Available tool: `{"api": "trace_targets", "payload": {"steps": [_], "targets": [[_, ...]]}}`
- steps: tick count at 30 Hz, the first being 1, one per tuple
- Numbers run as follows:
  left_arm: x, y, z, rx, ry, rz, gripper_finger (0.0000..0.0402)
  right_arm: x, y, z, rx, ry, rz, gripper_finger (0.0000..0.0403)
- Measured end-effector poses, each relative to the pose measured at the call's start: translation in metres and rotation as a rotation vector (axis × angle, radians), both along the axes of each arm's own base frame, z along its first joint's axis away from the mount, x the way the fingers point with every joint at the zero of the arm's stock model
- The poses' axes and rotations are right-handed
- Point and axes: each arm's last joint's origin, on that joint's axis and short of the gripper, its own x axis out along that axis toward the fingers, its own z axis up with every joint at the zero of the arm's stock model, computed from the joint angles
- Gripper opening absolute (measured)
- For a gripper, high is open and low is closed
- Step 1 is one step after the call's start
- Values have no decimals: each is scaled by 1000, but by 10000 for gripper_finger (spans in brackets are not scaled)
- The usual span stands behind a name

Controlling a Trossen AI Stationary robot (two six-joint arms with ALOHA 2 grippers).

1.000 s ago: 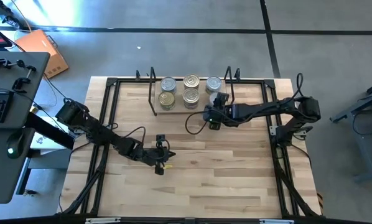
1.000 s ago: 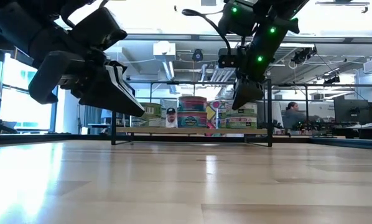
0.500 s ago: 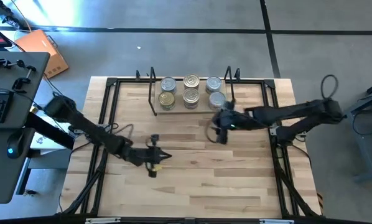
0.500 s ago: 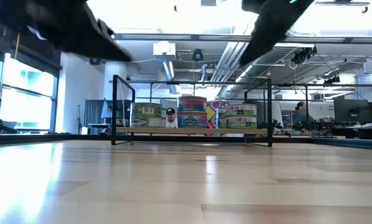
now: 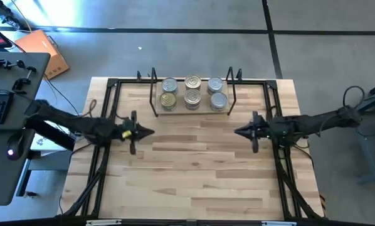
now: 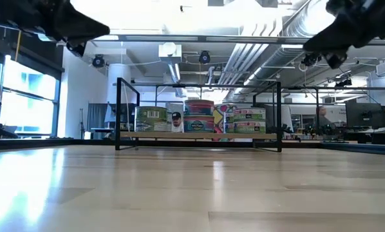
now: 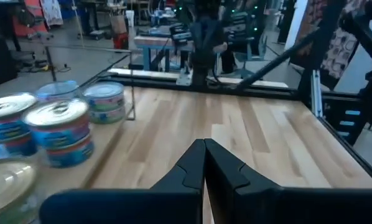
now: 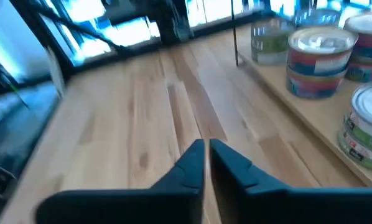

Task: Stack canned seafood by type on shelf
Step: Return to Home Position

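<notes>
An open workshop with ceiling ducts (image 6: 289, 26) lies behind the pale wooden bench (image 5: 194, 176). At the bench's far edge stands the shelf (image 5: 180, 111), a light board between thin black uprights. On it the seafood tins (image 5: 192, 98) sit in two rows of three. The low view shows them stacked two high, with green labels at one end and red-and-blue ones in the middle. The left pincer (image 5: 147, 132) hangs over the bench's left side and the right pincer (image 5: 241, 132) over its right, tips facing each other, well apart. Each pincer is pressed together, pinching nothing.
</notes>
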Motion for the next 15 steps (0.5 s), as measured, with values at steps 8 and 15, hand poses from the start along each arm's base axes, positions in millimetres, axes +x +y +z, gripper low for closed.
{"api": "trace_targets", "payload": {"steps": [8,15], "targets": [[-22,30,5,-46,-8,69,0,-29,-3,-16,66,-252,92,8],[-35,39,5,-64,-11,105,0,-33,-3,-42,56,-341,146,1]]}}
